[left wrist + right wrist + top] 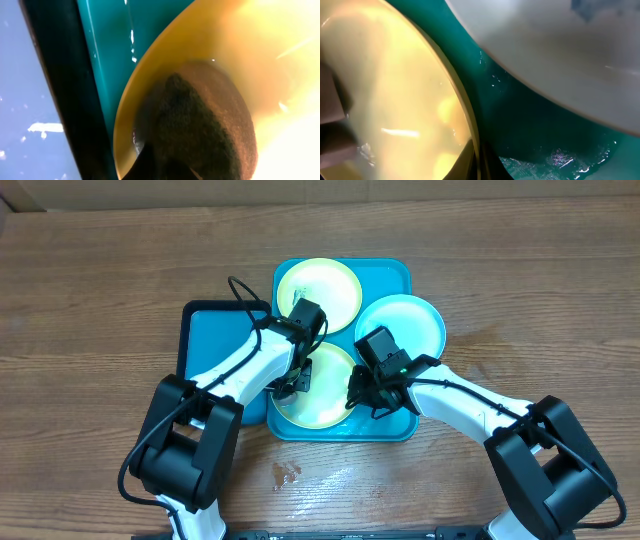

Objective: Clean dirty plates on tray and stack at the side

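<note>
- Brown wood-grain surface (100, 300) fills the overhead view, with two robot arms reaching in from the near edge.
- At the centre sits the light-teal tray (395, 275), holding all three plates; none is stacked at the side yet.
- A yellow-green plate (318, 288) lies at the far end, a teal-rimmed plate (405, 325) overhangs the right rim, and a second yellow-green plate, the near plate (325, 408), lies closest to the robot.
- A smaller blue tray (210, 340) with a dark rim touches the main tray's left side.
- Left end effector (295, 383) is low over the near plate's left edge. Its wrist view shows a dark brown scrubbing pad (200, 125) pressed on the plate just inside the rim. The jaws are mostly hidden but look closed on the pad.
- Right end effector (360, 395) is at the same plate's right rim. It is closed; whether it grips the rim cannot be told.
- Judged step: wiping the near plate.
- To do it well, keep the pad flat with light downward pressure, sweep from the rim across the centre, and have the right arm brace the plate so it neither slides nor tips.
</note>
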